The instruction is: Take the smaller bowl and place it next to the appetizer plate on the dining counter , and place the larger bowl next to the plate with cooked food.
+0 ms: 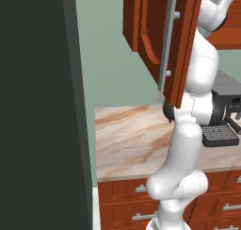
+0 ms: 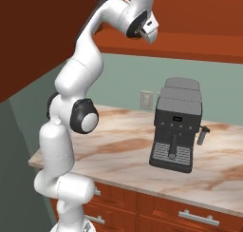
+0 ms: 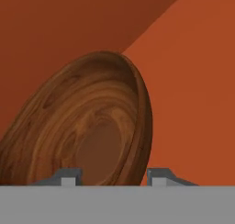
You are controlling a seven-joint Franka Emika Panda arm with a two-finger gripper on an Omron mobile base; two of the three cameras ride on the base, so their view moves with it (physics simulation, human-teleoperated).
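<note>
Hand view, smaller bowl (image 3: 92,126) between fingers (image 3: 69,176), cabinet wall (image 3: 193,81) behind

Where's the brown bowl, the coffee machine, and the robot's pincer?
smaller bowl (image 3: 92,126), hand view, on its grainy inside.
coffee machine (image 2: 176,124), right base view, on its dark front.
pincer (image 3: 112,176), hand view, between its two tips.

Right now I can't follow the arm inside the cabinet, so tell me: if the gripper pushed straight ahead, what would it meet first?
The smaller bowl: its rim sits between the gripper's fingertips, directly ahead. Behind it is the red-brown cabinet wall; how deep is unclear.
</note>
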